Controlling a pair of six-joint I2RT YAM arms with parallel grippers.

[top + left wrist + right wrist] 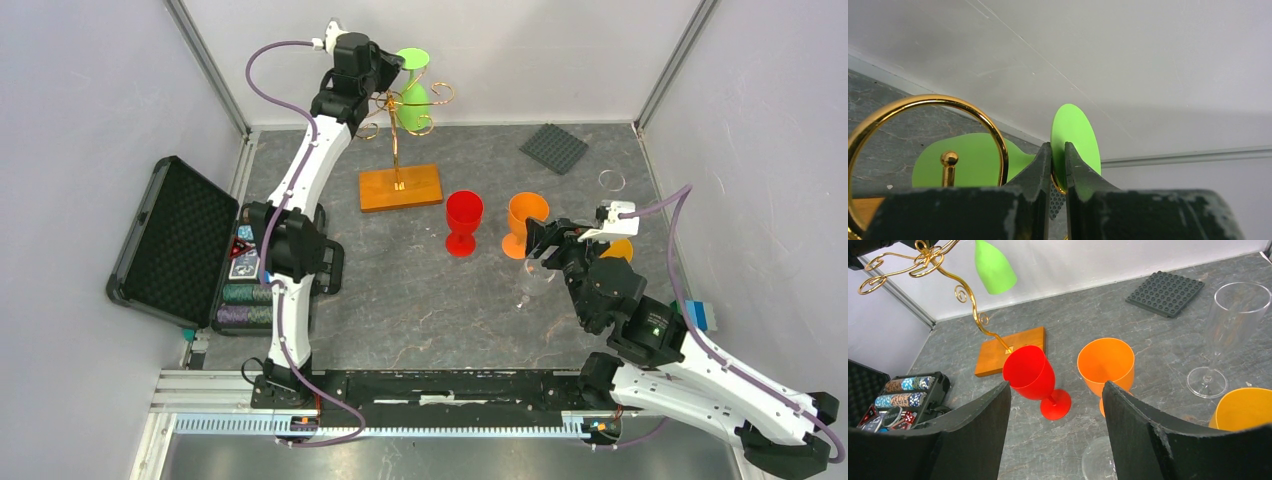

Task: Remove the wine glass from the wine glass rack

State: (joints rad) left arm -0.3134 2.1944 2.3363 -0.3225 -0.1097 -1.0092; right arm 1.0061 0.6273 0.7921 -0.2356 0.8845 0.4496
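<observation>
Green plastic wine glass [413, 95] hangs bowl-down at upper centre, its foot caught in the scrolls of the thin gold wire rack on a wooden base [400, 150]. Left fingers [1045, 162] pinch almost shut on the rim of its foot, probably to slide it free. Right fingers [537, 245] gape wide and empty at lower right. No writing is legible.

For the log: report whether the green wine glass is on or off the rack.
On: green plastic wine glass hangs bowl-down from the gold wire rack, left gripper shut on its foot.
</observation>
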